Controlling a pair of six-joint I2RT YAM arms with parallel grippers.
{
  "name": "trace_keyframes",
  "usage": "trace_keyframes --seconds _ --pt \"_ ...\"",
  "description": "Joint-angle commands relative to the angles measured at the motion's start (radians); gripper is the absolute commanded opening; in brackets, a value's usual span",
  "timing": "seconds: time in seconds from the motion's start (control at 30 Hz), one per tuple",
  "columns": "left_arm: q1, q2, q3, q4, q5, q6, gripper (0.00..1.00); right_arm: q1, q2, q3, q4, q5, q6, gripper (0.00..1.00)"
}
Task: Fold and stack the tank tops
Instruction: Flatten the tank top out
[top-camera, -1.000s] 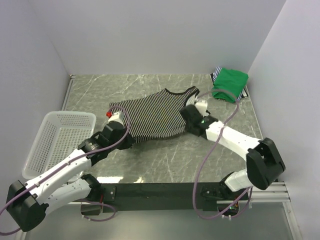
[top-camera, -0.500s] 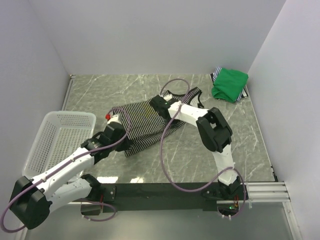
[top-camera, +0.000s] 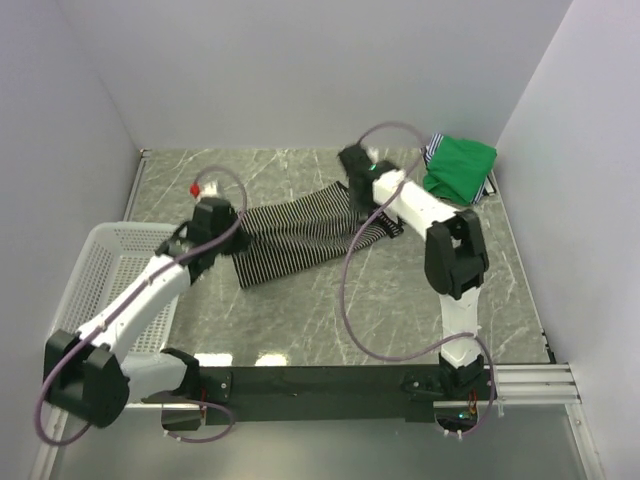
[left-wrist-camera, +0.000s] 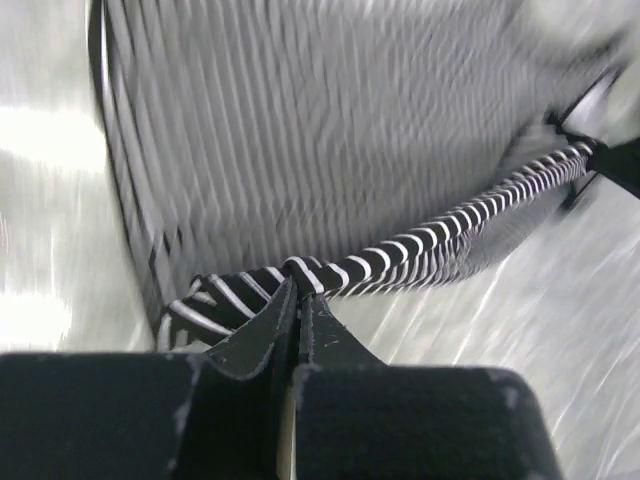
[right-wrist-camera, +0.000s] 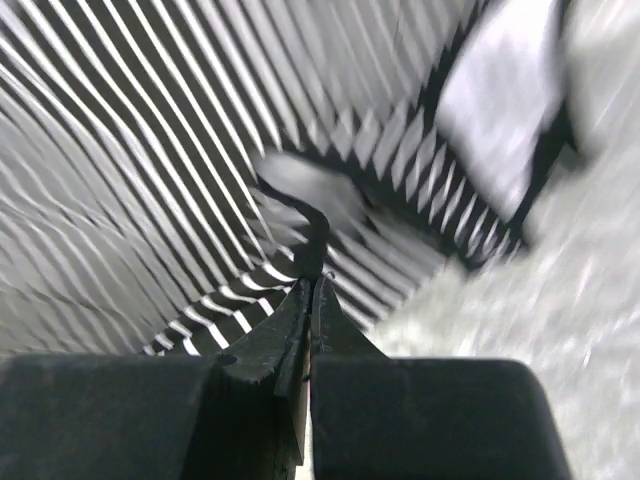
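Observation:
The striped tank top (top-camera: 295, 232) is held up over the middle of the table, its loose part hanging toward the front, stretched between both arms. My left gripper (top-camera: 222, 222) is shut on its left end; in the left wrist view the jaws pinch a bunched striped edge (left-wrist-camera: 300, 272). My right gripper (top-camera: 358, 178) is shut on its right end near the straps; in the right wrist view the jaws pinch a dark-edged fold (right-wrist-camera: 312, 262). The green tank top (top-camera: 459, 167) sits folded at the back right corner on top of another striped cloth (top-camera: 432, 148).
A white mesh basket (top-camera: 108, 275) stands at the left edge of the table, under the left arm. The grey marble table (top-camera: 380, 310) is walled at the back and both sides. Cables loop above both arms.
Both grippers have swung toward the back with the striped top, its near edge still trailing on the front side. The green top has not moved.

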Motion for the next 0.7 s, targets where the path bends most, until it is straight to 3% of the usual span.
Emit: trace_keyframes --seconds 0.0,0.13,0.2,0.3,0.47,0.6,0.67 --pt "0.059 0.108 0.211 0.125 -0.085 0.094 0.01 -0.107 -0.108 0.235 0.118 -0.080 -0.026 0.00" --pt "0.102 0.264 0.596 0.178 -0.142 0.128 0.01 -0.231 -0.009 0.720 0.123 -0.241 0.008 0.00" --pt "0.102 0.292 0.762 0.153 -0.148 0.163 0.01 -0.247 -0.064 0.766 0.210 -0.263 0.002 0.00" --pt "0.104 0.259 0.845 0.138 -0.163 0.211 0.01 -0.270 -0.208 0.621 0.351 -0.252 -0.007 0.00" --pt "0.102 0.124 0.665 0.147 -0.133 0.174 0.01 -0.291 -0.314 0.439 0.316 -0.307 0.014 0.00" --pt "0.101 0.032 0.440 0.089 -0.104 0.078 0.01 -0.288 -0.428 0.019 0.297 -0.263 0.037 0.00" --pt "0.096 -0.027 0.262 0.084 -0.087 0.007 0.01 -0.279 -0.454 -0.100 0.243 -0.208 0.033 0.00"
